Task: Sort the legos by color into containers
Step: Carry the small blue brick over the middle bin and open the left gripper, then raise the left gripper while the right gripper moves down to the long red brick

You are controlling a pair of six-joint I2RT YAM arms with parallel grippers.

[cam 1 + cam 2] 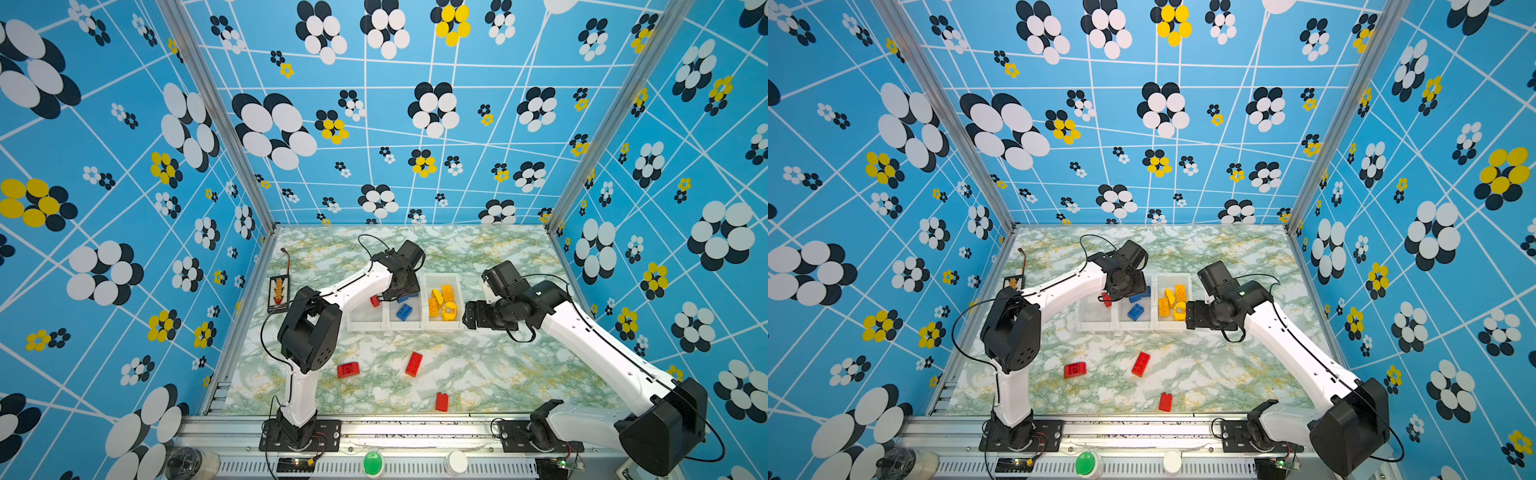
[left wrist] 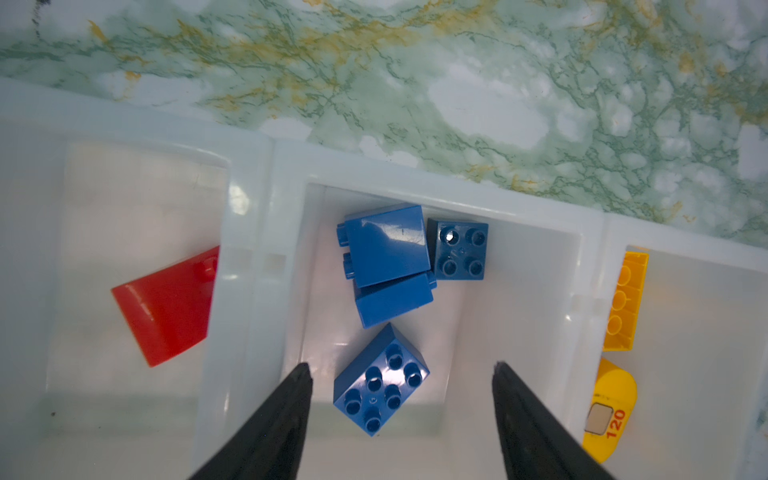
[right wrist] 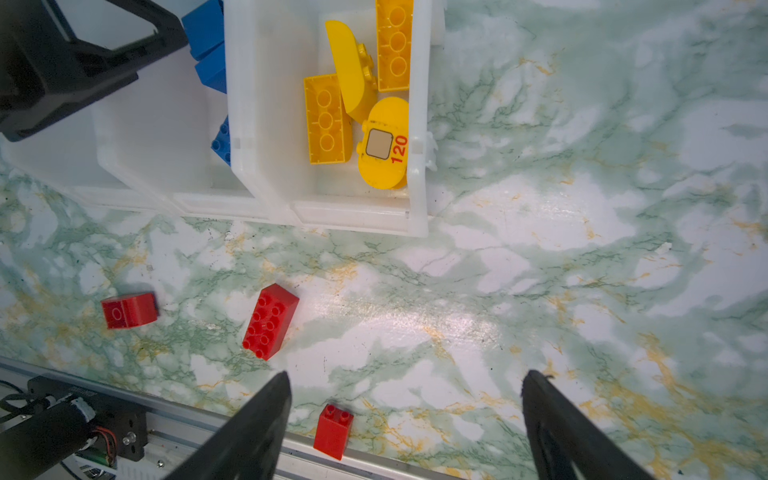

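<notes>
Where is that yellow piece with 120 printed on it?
In both top views the 120 piece lies in the rightmost bin, at its near right corner, beside the other yellow bricks.

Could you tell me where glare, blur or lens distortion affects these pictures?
In both top views, wide-angle distortion splays the patterned walls outward; the table is sharp. In the left wrist view, a white glare streak crosses a blue brick on its smooth side. In the right wrist view, a bright sheen washes out the table beside the long red brick.
</notes>
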